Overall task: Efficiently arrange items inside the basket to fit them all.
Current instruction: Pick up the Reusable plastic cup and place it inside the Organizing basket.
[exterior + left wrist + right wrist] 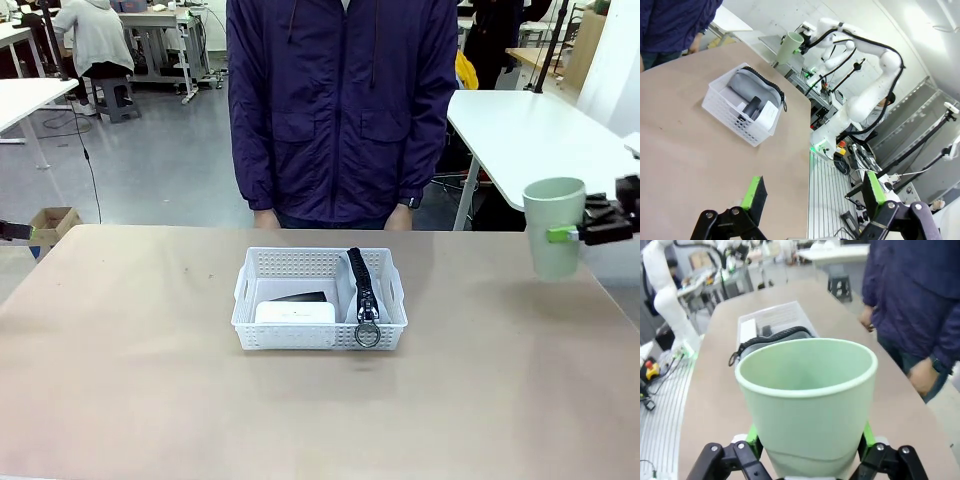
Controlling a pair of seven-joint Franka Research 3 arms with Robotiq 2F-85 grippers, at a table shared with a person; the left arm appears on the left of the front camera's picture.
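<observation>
Over at the right edge of the desk [150,400], the right gripper [565,234] is holding the pale green cup [554,226] upright and clear of the surface, mouth up, its green pads pinching the cup's lower wall from both sides. From the right wrist view the cup [807,400] is sitting snug between the two fingers [752,437], so that claw is closed on it and gripping firmly.

In the middle of the desk, toward the far edge where the person [340,100] in a dark blue jacket is standing, the basket [320,335] is resting flat. Inside it, the small white box [294,313] is lying along the near wall at the left, and the black stapler [300,297] is peeking out just behind it. The grey pouch [752,87] is taking up the right side of the basket, standing on its edge with the black zipper strip [358,275] uppermost, and its metal ring [367,334] is hanging over the near rim.

The left gripper [812,192] is hovering above the left edge of the desk, well apart from the basket, its jaws spread wide with nothing between them; from the front, just a sliver of it is showing at the left.

The person's hands are hanging down at the far edge, touching nothing.
</observation>
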